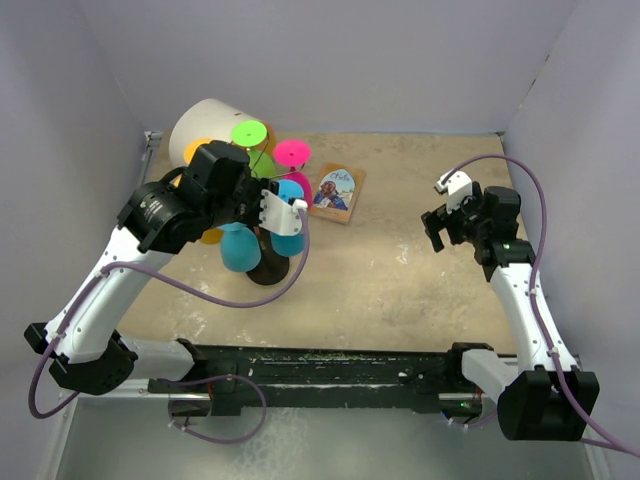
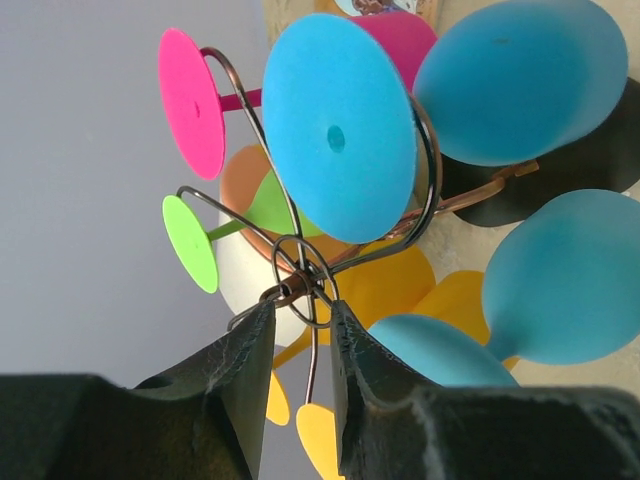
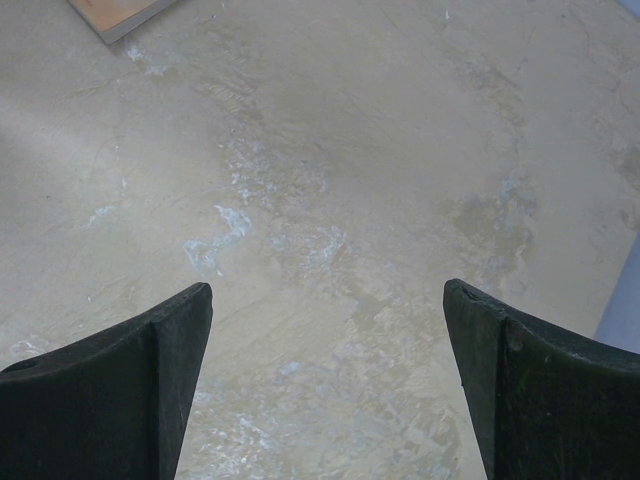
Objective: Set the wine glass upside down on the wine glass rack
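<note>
The wine glass rack (image 1: 266,270) stands on the far left part of the table (image 1: 400,290), just in front of a white cylinder (image 1: 200,125). It is a thin dark wire stand on a flat black base, and its curled arms spread from a central post. Glasses in blue, pink, green and yellow hang on it, feet up and bowls down. The blue wine glass (image 2: 338,140) hangs on the rack's right side. Its matte round foot rests over a wire loop and faces the left wrist camera; I cannot tell which of the blue bowls nearby belongs to it.

The left arm (image 1: 110,280) reaches from the near left corner up and over to the rack, with its wrist bent toward the right. The left gripper (image 2: 302,312) sits at the rack's hub, its fingers only narrowly apart. A thin wire runs through the gap and nothing is clamped.

The right arm (image 1: 525,300) rises along the right side. The right gripper (image 3: 325,300) hangs over bare table, spread wide and empty.
</note>
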Tool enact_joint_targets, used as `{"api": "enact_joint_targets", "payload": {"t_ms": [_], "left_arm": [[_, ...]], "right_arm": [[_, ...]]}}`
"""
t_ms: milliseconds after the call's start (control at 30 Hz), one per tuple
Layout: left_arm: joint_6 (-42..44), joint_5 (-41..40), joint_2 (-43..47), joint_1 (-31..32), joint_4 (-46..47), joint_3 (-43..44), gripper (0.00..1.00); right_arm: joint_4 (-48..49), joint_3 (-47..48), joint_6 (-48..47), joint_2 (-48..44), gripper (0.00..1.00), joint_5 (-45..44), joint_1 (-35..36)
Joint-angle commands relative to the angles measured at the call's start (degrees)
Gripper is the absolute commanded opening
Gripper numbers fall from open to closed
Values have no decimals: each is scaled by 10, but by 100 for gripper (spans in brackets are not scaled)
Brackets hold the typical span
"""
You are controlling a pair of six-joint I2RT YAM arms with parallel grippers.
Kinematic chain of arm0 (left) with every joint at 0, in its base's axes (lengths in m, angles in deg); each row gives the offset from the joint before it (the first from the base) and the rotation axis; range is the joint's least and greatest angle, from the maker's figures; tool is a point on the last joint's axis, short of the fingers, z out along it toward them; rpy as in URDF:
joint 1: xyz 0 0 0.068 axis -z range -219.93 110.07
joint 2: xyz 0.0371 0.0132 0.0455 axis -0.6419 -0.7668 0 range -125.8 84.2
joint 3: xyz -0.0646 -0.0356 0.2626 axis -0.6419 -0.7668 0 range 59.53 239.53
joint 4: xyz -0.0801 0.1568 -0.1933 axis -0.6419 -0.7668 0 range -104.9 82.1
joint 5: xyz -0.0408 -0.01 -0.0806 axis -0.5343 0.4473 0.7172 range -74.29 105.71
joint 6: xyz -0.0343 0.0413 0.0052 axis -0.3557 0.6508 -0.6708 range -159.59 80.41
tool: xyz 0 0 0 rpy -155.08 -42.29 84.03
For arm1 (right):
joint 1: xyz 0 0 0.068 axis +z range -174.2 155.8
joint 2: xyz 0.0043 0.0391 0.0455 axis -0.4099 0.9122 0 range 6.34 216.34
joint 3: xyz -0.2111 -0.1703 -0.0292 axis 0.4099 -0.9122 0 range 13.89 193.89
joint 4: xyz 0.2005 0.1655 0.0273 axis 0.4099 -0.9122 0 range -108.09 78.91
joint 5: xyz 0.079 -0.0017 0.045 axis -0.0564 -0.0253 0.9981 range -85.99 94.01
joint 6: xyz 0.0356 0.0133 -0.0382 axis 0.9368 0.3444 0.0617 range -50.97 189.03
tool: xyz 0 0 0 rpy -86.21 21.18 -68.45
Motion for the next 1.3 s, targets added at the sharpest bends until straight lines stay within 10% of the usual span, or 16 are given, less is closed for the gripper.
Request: {"api": "enact_joint_targets", "payload": {"t_ms": [0, 667, 1267], "left_arm": [[-8, -39, 16, -1, 46, 16, 34], [-152, -177, 42, -103, 293, -26, 100], [-386, -195, 102, -286, 437, -97, 99]], "right_arm": [[16, -5, 4, -3, 100, 21, -5], [22, -5, 9, -11, 100, 19, -11], [83, 27, 54, 8, 100, -84, -15]]}}
